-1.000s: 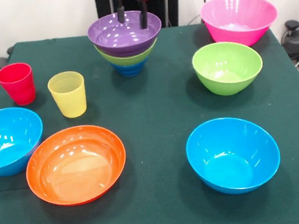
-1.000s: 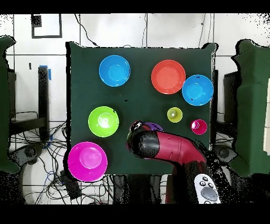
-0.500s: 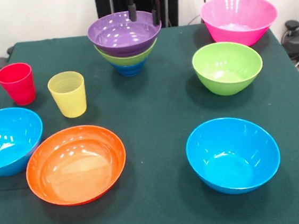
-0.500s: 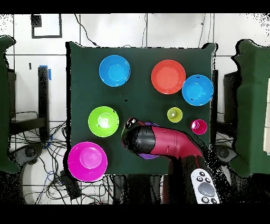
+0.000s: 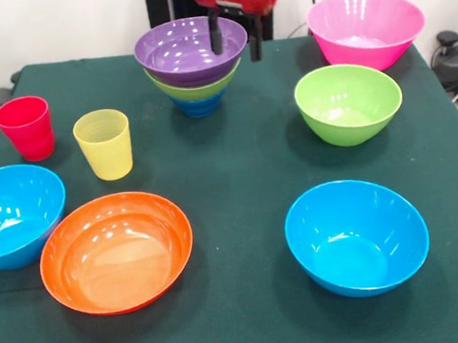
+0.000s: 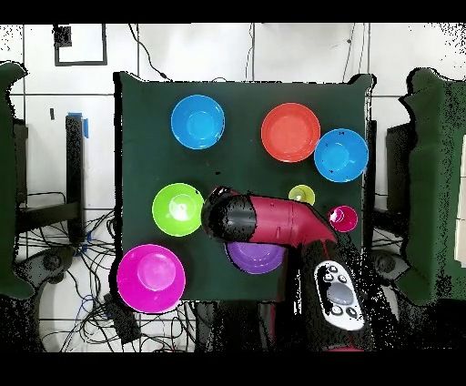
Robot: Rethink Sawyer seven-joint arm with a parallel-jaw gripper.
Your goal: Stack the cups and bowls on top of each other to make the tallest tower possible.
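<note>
The tower (image 5: 194, 69) stands at the table's far middle: a purple bowl (image 5: 190, 51) on a lime green bowl, with a small dark blue bowl lowest. My gripper (image 5: 235, 38) is open and empty at the purple bowl's right rim, with one finger over the rim and the other outside it. The red cup (image 5: 25, 127) and the yellow cup (image 5: 104, 144) stand upright at the left. In the overhead view the arm (image 6: 273, 218) covers part of the purple bowl (image 6: 255, 259).
Loose bowls lie around the table: a light blue bowl (image 5: 8, 215) at the left edge, an orange bowl (image 5: 116, 250), a second light blue bowl (image 5: 356, 236) near right, a lime green bowl (image 5: 348, 103) and a big pink bowl (image 5: 366, 30) at the far right corner.
My gripper has moved right in the front view, from over the purple bowl's middle to its right rim. The bowls and cups have not moved.
</note>
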